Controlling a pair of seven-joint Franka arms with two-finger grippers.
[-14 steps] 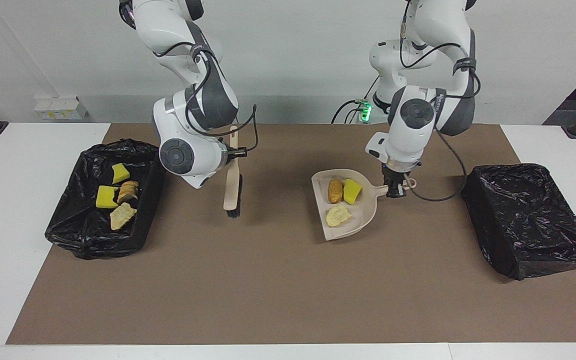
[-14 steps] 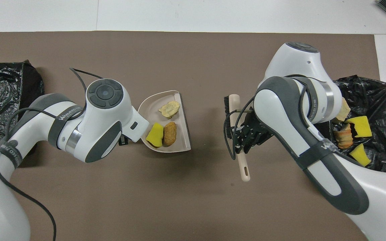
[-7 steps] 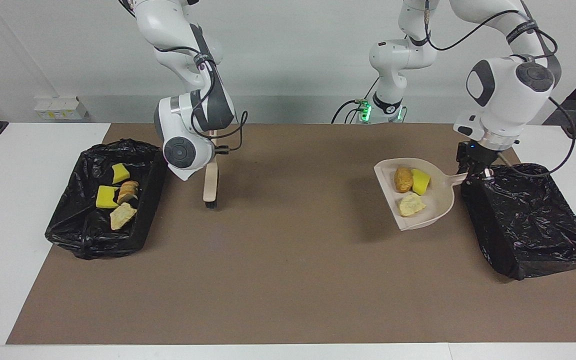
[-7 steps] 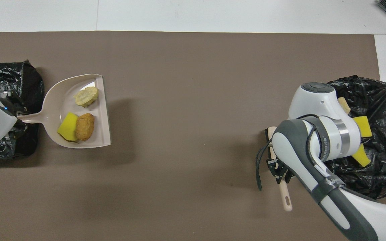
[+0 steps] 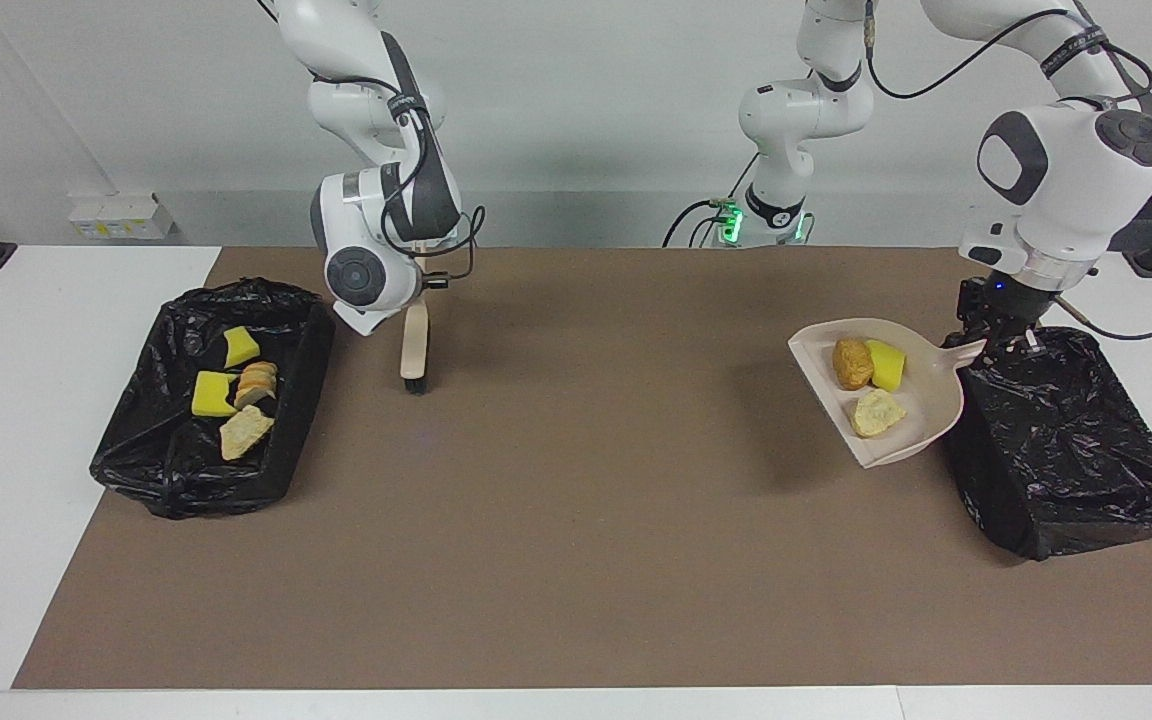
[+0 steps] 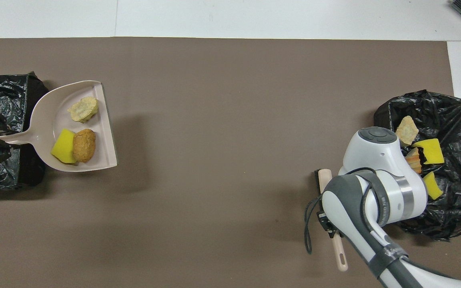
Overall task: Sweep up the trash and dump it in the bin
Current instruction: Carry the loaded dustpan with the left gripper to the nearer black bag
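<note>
While the left gripper is clamped tight on the dustpan handle over the edge of the empty bin, the facing view shows three trash scraps riding in the pan. Four more scraps lie in the other bin, beside which the right gripper, fingers closed, holds the brush bristles-down.

From overhead, the dustpan hangs beside the empty bin; the brush and the right gripper are beside the other bin.
</note>
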